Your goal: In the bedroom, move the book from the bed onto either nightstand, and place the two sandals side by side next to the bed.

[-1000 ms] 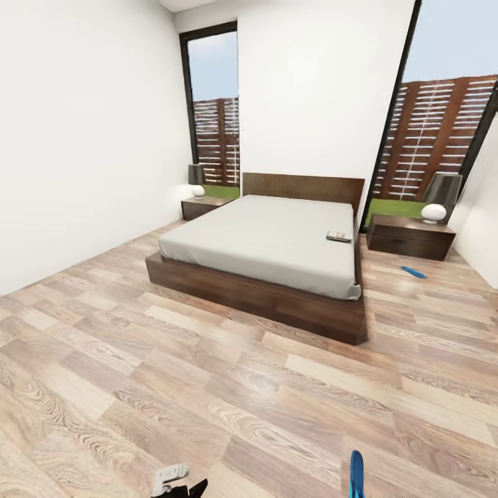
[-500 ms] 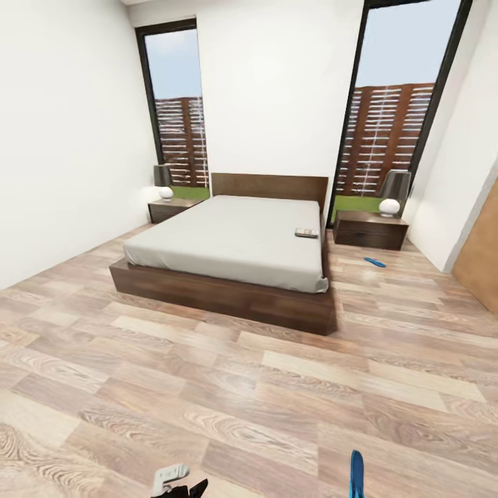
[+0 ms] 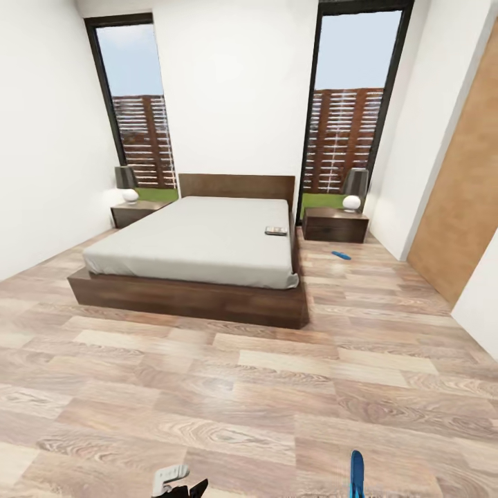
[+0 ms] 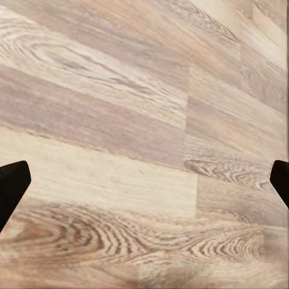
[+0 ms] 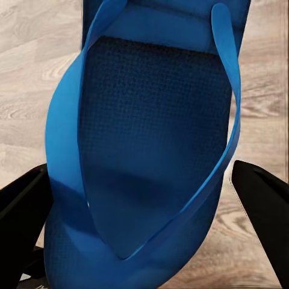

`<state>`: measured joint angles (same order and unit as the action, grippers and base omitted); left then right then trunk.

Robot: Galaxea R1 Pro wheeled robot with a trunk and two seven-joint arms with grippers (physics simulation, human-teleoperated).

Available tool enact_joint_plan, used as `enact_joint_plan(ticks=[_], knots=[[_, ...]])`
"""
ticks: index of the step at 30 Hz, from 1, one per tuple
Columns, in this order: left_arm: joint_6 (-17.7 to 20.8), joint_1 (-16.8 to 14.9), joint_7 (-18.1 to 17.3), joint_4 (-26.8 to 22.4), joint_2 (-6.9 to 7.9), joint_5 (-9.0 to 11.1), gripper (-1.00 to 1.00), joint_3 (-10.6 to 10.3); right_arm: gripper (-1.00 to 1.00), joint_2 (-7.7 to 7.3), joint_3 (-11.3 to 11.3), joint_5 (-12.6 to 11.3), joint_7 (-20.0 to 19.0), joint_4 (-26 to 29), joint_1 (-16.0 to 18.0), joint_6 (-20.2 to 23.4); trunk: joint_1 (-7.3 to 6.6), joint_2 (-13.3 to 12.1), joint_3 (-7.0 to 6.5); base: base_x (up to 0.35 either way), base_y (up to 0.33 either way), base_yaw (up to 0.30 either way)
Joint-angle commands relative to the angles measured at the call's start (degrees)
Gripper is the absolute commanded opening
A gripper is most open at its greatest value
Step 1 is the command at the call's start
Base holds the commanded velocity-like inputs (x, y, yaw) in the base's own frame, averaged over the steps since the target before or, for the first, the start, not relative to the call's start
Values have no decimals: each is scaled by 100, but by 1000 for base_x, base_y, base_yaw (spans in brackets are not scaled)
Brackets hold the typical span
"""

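The bed with its pale mattress and dark frame stands across the room against the far wall. The book lies on the mattress near its right edge. A dark nightstand stands at the bed's right and another nightstand at its left. One blue sandal lies on the floor in front of the right nightstand. The other sandal hangs between my right gripper's fingers, which are shut on it; its tip pokes into the head view. My left gripper is open over bare floor.
A lamp stands on the right nightstand, another lamp on the left one. Two tall windows flank the headboard. A brown door is in the right wall. Wood-plank floor stretches wide between me and the bed.
The head camera has swung to the right, so the bed sits further left and smaller in the picture and the brown door has come into view. Both grippers look unchanged.
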<state>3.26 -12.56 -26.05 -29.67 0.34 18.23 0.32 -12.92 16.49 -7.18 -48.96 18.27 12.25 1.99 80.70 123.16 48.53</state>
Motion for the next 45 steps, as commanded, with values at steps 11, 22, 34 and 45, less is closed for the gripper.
enact_joint_plan(ticks=[11,22,34,45], knots=[[34,0,-23,-4,2,49,100,3,-100,0,12,-29,-25,-7,5,21,-1,2,5,0,0,-286],[34,0,-23,-1,-6,49,100,2,-100,0,12,-29,-25,-5,5,21,-1,2,-5,0,0,-285],[-11,0,-23,4,-7,49,100,-5,-100,0,12,-29,-25,1,5,21,-1,2,-42,0,0,-283],[-25,0,-23,5,-14,49,100,-6,-100,0,4,-29,-25,2,5,21,-1,2,-93,0,0,-280]])
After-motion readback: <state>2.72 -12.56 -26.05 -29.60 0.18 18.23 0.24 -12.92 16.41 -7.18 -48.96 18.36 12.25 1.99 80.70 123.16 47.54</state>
